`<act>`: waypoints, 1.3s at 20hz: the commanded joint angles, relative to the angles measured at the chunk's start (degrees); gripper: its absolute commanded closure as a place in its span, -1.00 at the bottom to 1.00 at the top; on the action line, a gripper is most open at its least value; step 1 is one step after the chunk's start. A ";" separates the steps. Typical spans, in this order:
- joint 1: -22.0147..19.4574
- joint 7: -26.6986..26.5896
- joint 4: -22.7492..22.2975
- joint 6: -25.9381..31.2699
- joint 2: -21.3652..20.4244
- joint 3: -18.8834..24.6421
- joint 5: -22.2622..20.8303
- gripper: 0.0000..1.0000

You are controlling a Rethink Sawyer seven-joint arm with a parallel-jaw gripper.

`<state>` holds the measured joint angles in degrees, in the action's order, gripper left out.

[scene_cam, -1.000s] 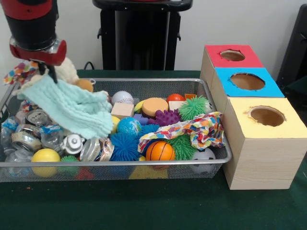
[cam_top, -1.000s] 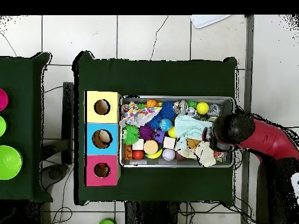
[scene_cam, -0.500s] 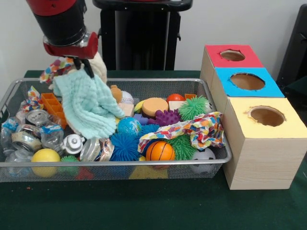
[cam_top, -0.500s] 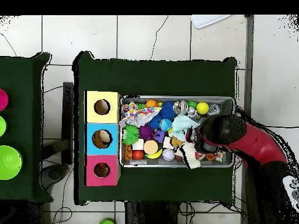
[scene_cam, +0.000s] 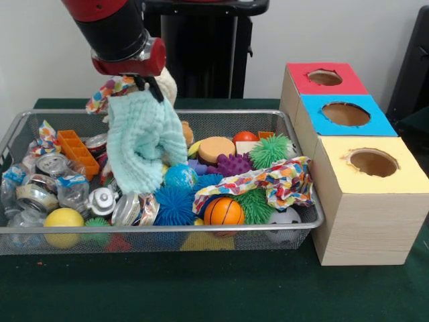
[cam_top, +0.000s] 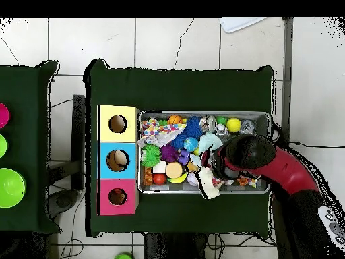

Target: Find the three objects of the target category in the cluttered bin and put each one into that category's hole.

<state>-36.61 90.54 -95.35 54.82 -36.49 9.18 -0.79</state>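
The claw hung above the bin, pinching a cream plush with a mint cloth snagged; best shed the cloth before reaching the red hole.

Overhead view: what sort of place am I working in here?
Probably a robotics lab or test room: a green-covered table on a tiled floor, loose cables, and a staged sorting setup, a wire basket of toys beside a wooden box with three coloured holes.
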 commanded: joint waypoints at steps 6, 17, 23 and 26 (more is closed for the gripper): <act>0.56 4.56 -10.47 -1.72 -1.20 7.75 9.64 1.00; 0.82 4.53 -12.43 -3.86 -1.74 7.49 9.74 1.00; 2.49 7.17 -11.47 1.06 -5.19 5.86 9.56 1.00; 3.14 8.32 -11.58 5.18 -8.55 5.04 9.87 1.00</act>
<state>-34.74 90.54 -105.27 54.82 -40.17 12.84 6.10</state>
